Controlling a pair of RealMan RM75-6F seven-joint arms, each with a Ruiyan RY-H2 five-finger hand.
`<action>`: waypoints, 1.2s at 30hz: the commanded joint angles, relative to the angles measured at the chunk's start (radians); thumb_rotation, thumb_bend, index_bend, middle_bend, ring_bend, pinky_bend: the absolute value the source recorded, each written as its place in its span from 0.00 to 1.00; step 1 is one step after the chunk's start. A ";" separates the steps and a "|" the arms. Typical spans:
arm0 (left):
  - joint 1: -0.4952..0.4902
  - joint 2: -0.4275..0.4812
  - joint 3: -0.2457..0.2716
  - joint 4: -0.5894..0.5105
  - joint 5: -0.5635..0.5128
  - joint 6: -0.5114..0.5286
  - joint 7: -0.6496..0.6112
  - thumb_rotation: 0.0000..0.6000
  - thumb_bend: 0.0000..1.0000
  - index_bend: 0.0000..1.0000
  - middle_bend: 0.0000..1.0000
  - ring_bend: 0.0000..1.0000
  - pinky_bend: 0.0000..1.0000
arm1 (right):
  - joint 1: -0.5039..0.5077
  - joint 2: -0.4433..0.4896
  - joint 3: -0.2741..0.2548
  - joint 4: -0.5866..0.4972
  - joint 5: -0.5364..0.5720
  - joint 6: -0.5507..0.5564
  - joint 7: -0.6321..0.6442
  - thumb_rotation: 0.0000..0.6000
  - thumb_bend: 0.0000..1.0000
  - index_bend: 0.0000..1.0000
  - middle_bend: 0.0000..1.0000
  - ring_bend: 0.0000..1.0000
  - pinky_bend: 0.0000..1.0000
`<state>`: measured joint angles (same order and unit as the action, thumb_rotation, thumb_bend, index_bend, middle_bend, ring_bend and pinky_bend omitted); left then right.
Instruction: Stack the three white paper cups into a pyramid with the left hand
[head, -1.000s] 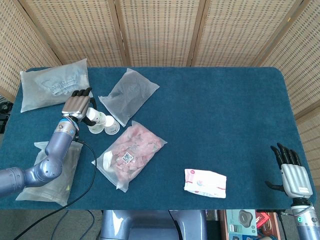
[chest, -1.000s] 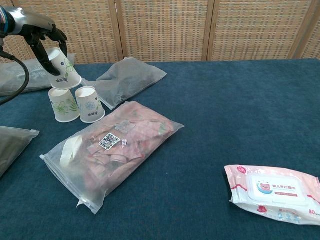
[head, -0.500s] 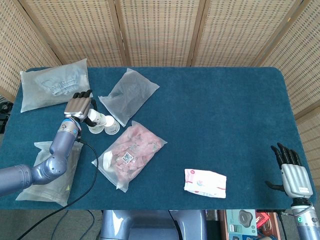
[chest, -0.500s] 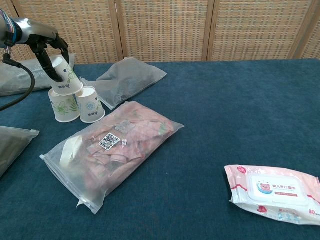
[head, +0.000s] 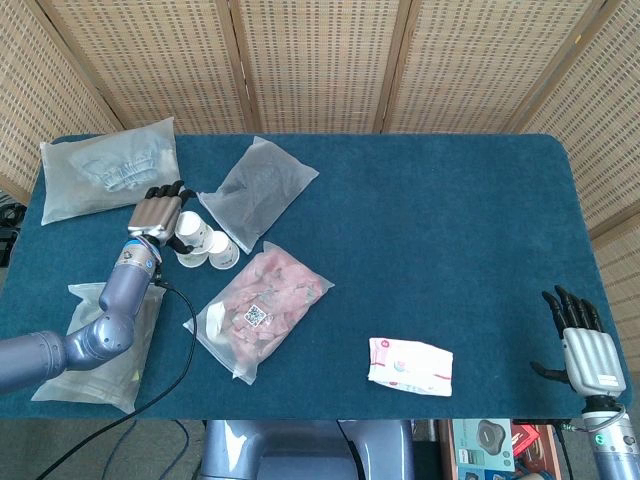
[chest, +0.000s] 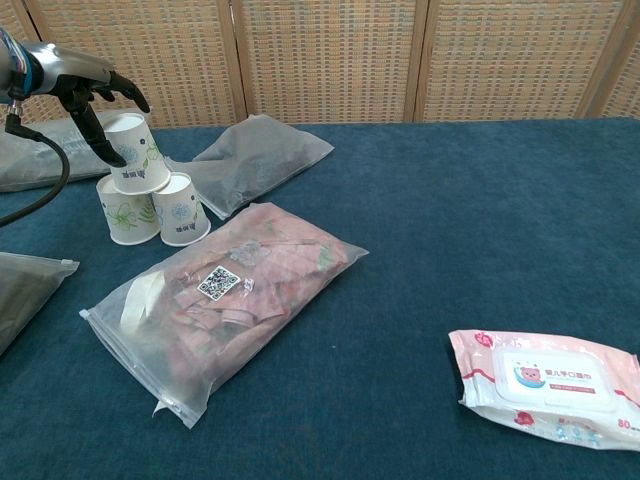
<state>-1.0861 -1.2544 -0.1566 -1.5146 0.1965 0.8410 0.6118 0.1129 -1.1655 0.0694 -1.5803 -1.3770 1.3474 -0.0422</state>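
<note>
Two white paper cups with floral prints stand upside down side by side, the left one (chest: 128, 212) and the right one (chest: 181, 209) touching. A third cup (chest: 141, 154) rests upside down on top of both, slightly tilted; from above it shows at the table's left (head: 194, 230). My left hand (chest: 92, 95) (head: 157, 211) is just behind and left of the top cup, fingers spread apart, one finger close along the cup's left side. My right hand (head: 581, 346) hangs open over the table's near right corner, holding nothing.
A clear bag of pink items (chest: 231, 288) lies just in front of the cups. A frosted bag (chest: 256, 155) lies behind them to the right. A wet-wipes pack (chest: 545, 386) sits at the near right. More bags lie at the far left (head: 110, 174) and near left (head: 108, 352).
The left hand lowered the third cup onto the two base cups, then spread its fingers off it. The right hand has not moved.
</note>
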 joint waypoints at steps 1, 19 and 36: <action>0.017 0.016 -0.013 -0.027 0.035 0.004 -0.035 1.00 0.22 0.12 0.00 0.00 0.00 | 0.000 0.000 0.000 -0.001 -0.001 0.002 0.000 1.00 0.13 0.00 0.00 0.00 0.00; 0.515 0.261 0.125 -0.562 1.053 0.506 -0.262 1.00 0.22 0.04 0.00 0.00 0.00 | -0.004 -0.004 -0.010 -0.016 -0.040 0.031 -0.026 1.00 0.13 0.00 0.00 0.00 0.00; 0.882 -0.068 0.330 -0.246 1.416 0.818 -0.187 1.00 0.22 0.00 0.00 0.00 0.00 | -0.004 -0.015 -0.025 -0.025 -0.082 0.048 -0.062 1.00 0.13 0.00 0.00 0.00 0.00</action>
<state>-0.2269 -1.2982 0.1676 -1.7928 1.6003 1.6385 0.4342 0.1089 -1.1803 0.0454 -1.6052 -1.4579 1.3957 -0.1038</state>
